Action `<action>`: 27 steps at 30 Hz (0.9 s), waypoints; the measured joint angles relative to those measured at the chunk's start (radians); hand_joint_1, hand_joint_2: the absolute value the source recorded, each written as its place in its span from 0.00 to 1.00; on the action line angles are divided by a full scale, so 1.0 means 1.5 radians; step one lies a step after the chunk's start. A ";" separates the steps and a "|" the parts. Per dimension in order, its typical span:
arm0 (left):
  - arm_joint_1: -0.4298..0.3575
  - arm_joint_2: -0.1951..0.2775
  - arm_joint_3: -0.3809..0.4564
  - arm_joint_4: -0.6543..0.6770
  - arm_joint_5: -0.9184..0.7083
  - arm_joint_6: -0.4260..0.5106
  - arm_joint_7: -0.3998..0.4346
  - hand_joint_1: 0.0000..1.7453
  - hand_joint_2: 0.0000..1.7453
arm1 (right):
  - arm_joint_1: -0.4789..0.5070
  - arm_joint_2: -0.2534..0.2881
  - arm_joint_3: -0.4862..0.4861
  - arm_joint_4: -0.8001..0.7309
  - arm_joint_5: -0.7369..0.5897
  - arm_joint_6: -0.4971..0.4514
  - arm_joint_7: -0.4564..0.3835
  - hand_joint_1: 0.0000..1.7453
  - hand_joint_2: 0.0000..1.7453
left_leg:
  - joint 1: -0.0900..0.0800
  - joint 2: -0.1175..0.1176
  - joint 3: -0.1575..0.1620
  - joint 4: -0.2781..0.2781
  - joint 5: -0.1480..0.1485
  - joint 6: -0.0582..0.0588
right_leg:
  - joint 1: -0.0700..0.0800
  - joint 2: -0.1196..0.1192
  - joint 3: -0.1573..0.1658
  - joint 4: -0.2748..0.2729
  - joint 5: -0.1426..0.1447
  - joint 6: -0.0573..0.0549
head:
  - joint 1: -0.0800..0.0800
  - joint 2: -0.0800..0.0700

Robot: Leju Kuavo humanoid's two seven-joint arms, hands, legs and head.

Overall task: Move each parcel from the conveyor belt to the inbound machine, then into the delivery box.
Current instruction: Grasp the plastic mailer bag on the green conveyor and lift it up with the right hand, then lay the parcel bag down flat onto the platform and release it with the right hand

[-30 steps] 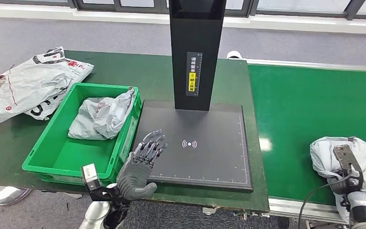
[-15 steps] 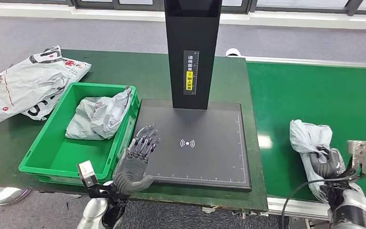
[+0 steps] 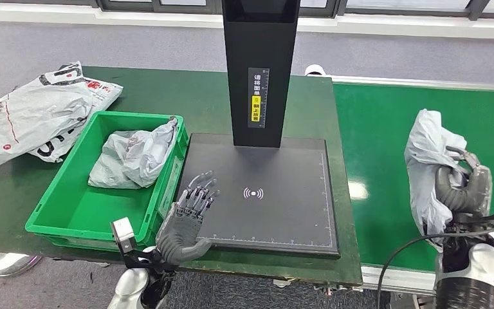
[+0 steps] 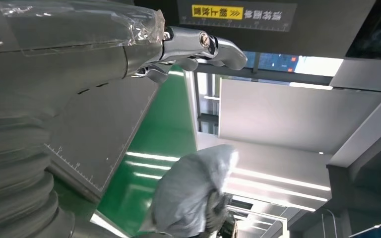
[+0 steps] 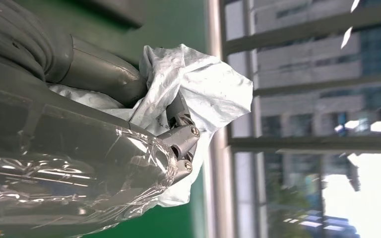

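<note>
The crinkled white plastic parcel (image 3: 428, 168) hangs above the green conveyor belt (image 3: 392, 135) at the right, clutched by the right hand (image 3: 461, 188), whose dark fingers wrap its bunched film. Left of the belt lies the inbound machine (image 3: 283, 212), a flat matte-black plate under a tall black column. The left hand (image 3: 188, 220) hovers at its near-left edge, fingers spread, holding nothing. Further left, the green plastic delivery box (image 3: 64, 206) holds another crumpled grey parcel (image 3: 132, 159).

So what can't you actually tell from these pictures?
- What's inside the white parcel: the opaque bag hides it, head view.
- Right hand: its fingers are partly buried in the bag, right wrist view.
- Small print on the black scanner post: too small, head view.
- Crate parcel's label: crumpled.
</note>
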 joint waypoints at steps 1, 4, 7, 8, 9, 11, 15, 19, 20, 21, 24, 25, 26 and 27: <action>-0.002 -0.002 0.000 0.004 -0.001 -0.002 0.001 0.00 1.00 | -0.001 0.005 0.013 -0.016 0.002 -0.004 0.003 1.00 1.00 | 0.000 0.000 0.000 0.000 0.000 0.000 | 0.000 0.000 0.000 0.000 0.000 0.000 | 0.000 0.000; -0.009 -0.007 -0.001 0.016 -0.005 -0.007 0.005 0.00 1.00 | -0.013 0.017 0.059 -0.048 0.021 -0.028 0.016 1.00 1.00 | 0.000 0.000 0.000 0.000 0.000 0.000 | 0.000 0.000 0.000 0.000 0.000 0.000 | 0.000 0.000; -0.016 -0.012 -0.003 0.027 -0.006 -0.011 0.007 0.00 1.00 | -0.039 0.028 0.115 -0.054 0.040 -0.054 0.025 1.00 1.00 | 0.000 0.000 0.000 0.000 0.001 -0.001 | 0.000 0.001 0.000 0.001 0.001 0.000 | 0.000 0.000; -0.018 -0.014 -0.003 0.030 -0.007 -0.012 0.007 0.00 1.00 | -0.047 0.031 0.130 -0.054 0.043 -0.060 0.026 1.00 1.00 | 0.000 0.000 0.000 0.000 0.001 -0.001 | 0.000 0.000 -0.001 0.001 0.001 0.000 | 0.000 0.000; -0.018 -0.015 -0.003 0.033 -0.007 -0.012 0.007 0.00 1.00 | -0.053 0.033 0.143 -0.054 0.044 -0.065 0.026 1.00 1.00 | 0.000 0.000 0.000 0.000 0.001 -0.001 | 0.000 0.000 0.000 0.001 0.001 0.000 | 0.000 0.000; -0.019 -0.016 -0.003 0.038 -0.007 -0.012 0.007 0.00 1.00 | -0.060 0.036 0.161 -0.054 0.045 -0.070 0.025 1.00 1.00 | 0.000 -0.001 0.000 0.000 0.001 -0.001 | 0.000 0.000 0.000 0.001 0.001 0.000 | 0.000 0.000; -0.020 -0.018 -0.006 0.044 -0.008 -0.020 0.009 0.00 1.00 | -0.073 0.040 0.193 -0.048 0.088 -0.102 0.039 1.00 1.00 | 0.000 0.000 -0.001 0.000 0.001 -0.001 | 0.000 0.000 -0.001 0.001 0.001 0.000 | 0.000 0.000; -0.027 -0.019 -0.018 0.050 -0.010 -0.029 0.014 0.00 1.00 | -0.125 0.052 0.242 0.032 0.140 -0.129 0.065 1.00 1.00 | 0.000 0.000 -0.001 0.000 0.002 -0.001 | 0.000 0.001 -0.002 0.001 0.001 0.000 | 0.000 0.000; -0.029 -0.019 -0.021 0.052 -0.009 -0.030 0.015 0.00 1.00 | -0.140 0.058 0.255 0.060 0.145 -0.129 0.067 1.00 1.00 | 0.000 0.001 -0.001 0.000 0.002 -0.001 | 0.000 0.001 -0.001 0.001 0.001 -0.001 | 0.000 0.000; -0.031 -0.019 -0.023 0.054 -0.008 -0.031 0.015 0.00 1.00 | -0.155 0.064 0.269 0.092 0.150 -0.127 0.067 1.00 1.00 | 0.000 0.001 -0.001 0.000 0.002 -0.001 | 0.000 0.001 -0.002 0.001 0.001 -0.001 | 0.000 0.000; -0.035 -0.019 -0.029 0.058 -0.005 -0.032 0.016 0.00 1.00 | -0.191 0.092 0.322 0.193 0.165 -0.113 0.062 1.00 1.00 | 0.000 0.001 -0.001 0.000 0.002 -0.002 | 0.001 0.002 -0.002 0.002 0.002 -0.002 | 0.000 0.000; -0.036 -0.019 -0.031 0.059 -0.004 -0.033 0.017 0.00 1.00 | -0.197 0.104 0.342 0.224 0.168 -0.109 0.058 1.00 1.00 | 0.000 0.001 0.000 0.000 0.002 -0.002 | 0.002 0.002 -0.002 0.002 0.002 -0.002 | 0.000 0.000; -0.036 -0.019 -0.033 0.059 -0.003 -0.033 0.018 0.00 1.00 | -0.201 0.116 0.362 0.252 0.171 -0.105 0.055 1.00 1.00 | 0.000 0.001 0.000 0.000 0.003 -0.003 | 0.002 0.002 -0.002 0.002 0.002 -0.002 | 0.000 0.000; -0.036 -0.019 -0.034 0.058 -0.003 -0.033 0.020 0.00 1.00 | -0.203 0.128 0.380 0.276 0.172 -0.102 0.052 0.83 1.00 | 0.000 0.001 -0.001 0.000 0.003 -0.003 | 0.002 0.002 -0.002 0.002 0.002 -0.003 | 0.000 0.000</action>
